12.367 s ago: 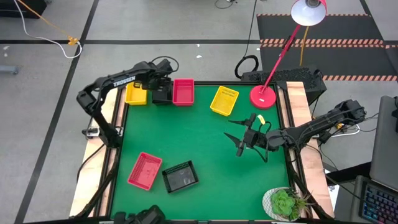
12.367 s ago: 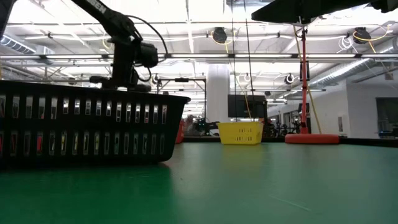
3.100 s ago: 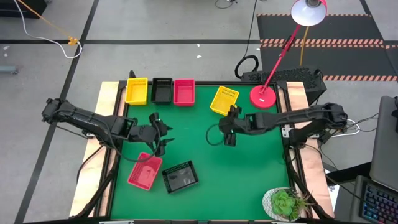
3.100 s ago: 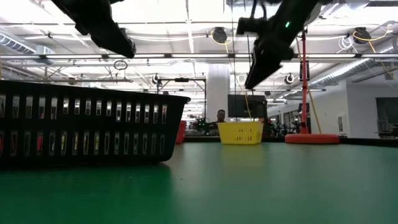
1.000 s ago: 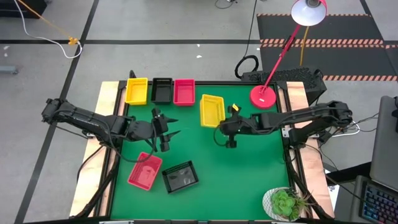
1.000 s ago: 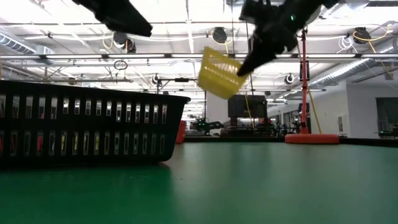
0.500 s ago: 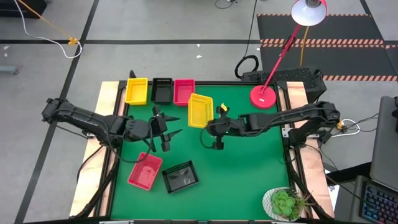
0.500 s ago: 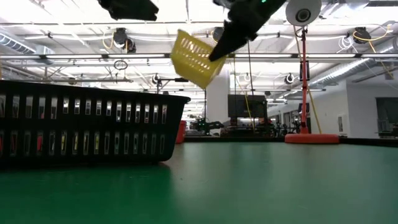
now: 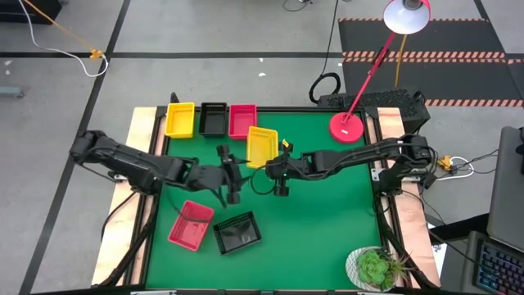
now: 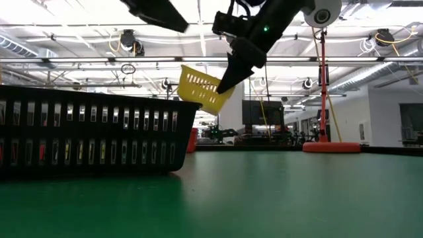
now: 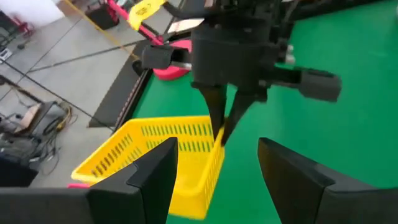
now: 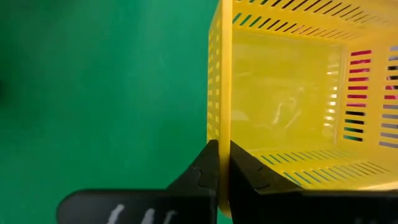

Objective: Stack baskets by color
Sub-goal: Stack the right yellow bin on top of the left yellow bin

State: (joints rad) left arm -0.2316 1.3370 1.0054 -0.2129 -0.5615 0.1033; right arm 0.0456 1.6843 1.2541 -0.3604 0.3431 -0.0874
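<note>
My right gripper (image 9: 277, 164) is shut on a yellow basket (image 9: 262, 146) and holds it in the air over the middle of the green table. My left gripper (image 9: 236, 174) hangs open just left of that basket, touching nothing; the left wrist view looks at the basket (image 11: 161, 165) between its own fingers. At the far edge a yellow basket (image 9: 180, 120), a black basket (image 9: 214, 119) and a pink basket (image 9: 241, 120) rest side by side on their bottoms. At the near left lie a pink basket (image 9: 190, 224) and a black basket (image 9: 237, 232). My right gripper pinches one slotted wall of the yellow basket at its rim (image 12: 222, 134), one finger inside the basket and one outside. The fingers (image 12: 202, 171) come from the table's right, slanting down. The basket (image 10: 198, 89) hangs tilted, lifted clear of the table.
A red round lamp base (image 9: 347, 127) stands at the far right, its arm rising toward the far side. A potted plant (image 9: 372, 266) sits at the near right corner. The black basket (image 10: 86, 135) fills the low view's left. Bare green table (image 9: 327, 213) lies on the right.
My right gripper has come down, shut on the yellow basket, lifted it off the table and carried it toward the table's left; the basket is now tilted and clear of the table. My left gripper has moved toward the table's right, closing in on the basket, and stays open.
</note>
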